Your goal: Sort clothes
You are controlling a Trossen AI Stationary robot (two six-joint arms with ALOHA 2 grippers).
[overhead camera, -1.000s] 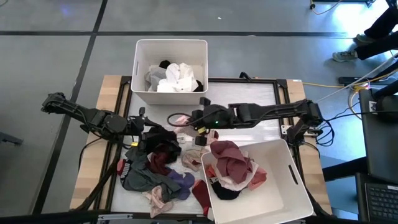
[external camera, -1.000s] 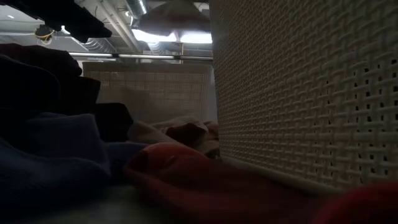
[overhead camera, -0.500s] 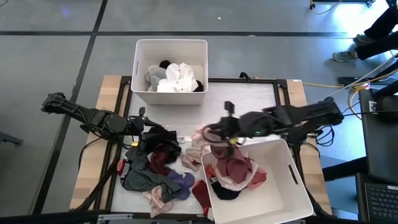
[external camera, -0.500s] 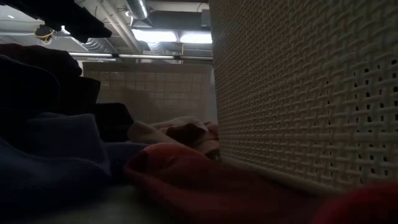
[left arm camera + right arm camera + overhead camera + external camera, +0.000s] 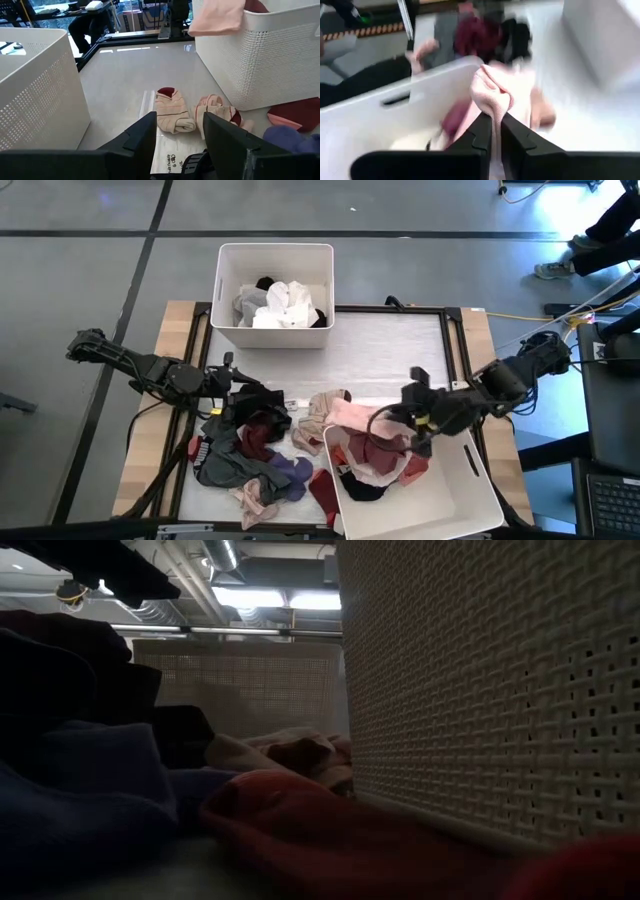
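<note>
The right gripper (image 5: 385, 423) has swung from mid-table to the near bin (image 5: 470, 480), clamped on a pink garment (image 5: 345, 414). The left gripper (image 5: 262, 396), fingers apart, rests at the pile (image 5: 245, 455).

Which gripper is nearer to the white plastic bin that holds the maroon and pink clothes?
The right gripper: it hangs over the white plastic bin, jaws shut on a pink fabric garment. The left gripper is over the clothes pile, beside the bin.

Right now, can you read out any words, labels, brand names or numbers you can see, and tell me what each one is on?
No text can be read.
The clear packet on the table, just ahead of the left gripper, carries small dark print: too small to read.
The near white bin, the far white bin and the pink garment show no lettering.
</note>
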